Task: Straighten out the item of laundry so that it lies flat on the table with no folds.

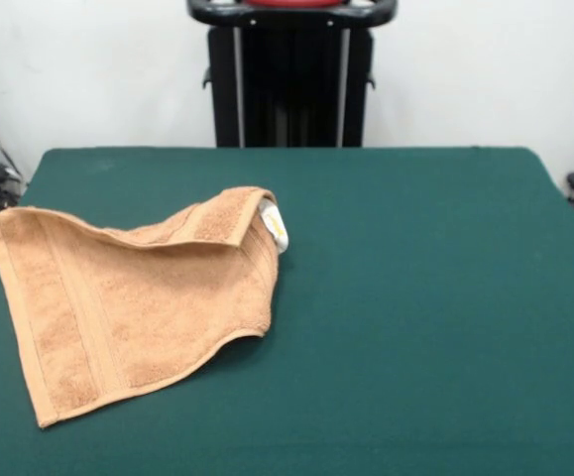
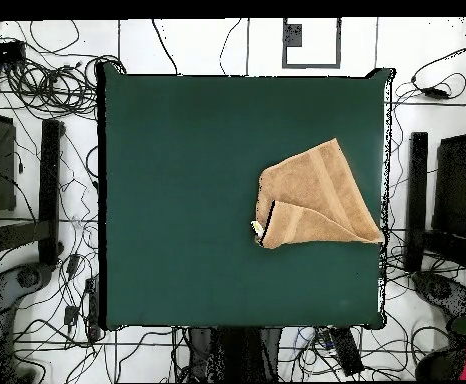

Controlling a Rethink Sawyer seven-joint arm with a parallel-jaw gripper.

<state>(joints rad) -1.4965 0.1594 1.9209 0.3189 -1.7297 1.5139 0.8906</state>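
The orange-tan towel (image 1: 118, 297) lies on the left part of the dark green table (image 1: 415, 297) in the front view. Its far edge is folded over toward the front, making a flap with a raised crease. A small white label (image 1: 276, 226) sticks out at the fold's right end. Band stripes run near its left end. In the overhead view the towel (image 2: 317, 195) lies near the table's right edge (image 2: 177, 200), with the folded flap on its lower side and the label (image 2: 258, 230) at its left. The gripper shows in neither view.
The robot's black pedestal (image 1: 291, 79) stands at the table's far side in the front view. Cables and black stands (image 2: 47, 180) surround the table on the floor in the overhead view. The towel's corner reaches the table's right edge (image 2: 382, 238) in the overhead view.
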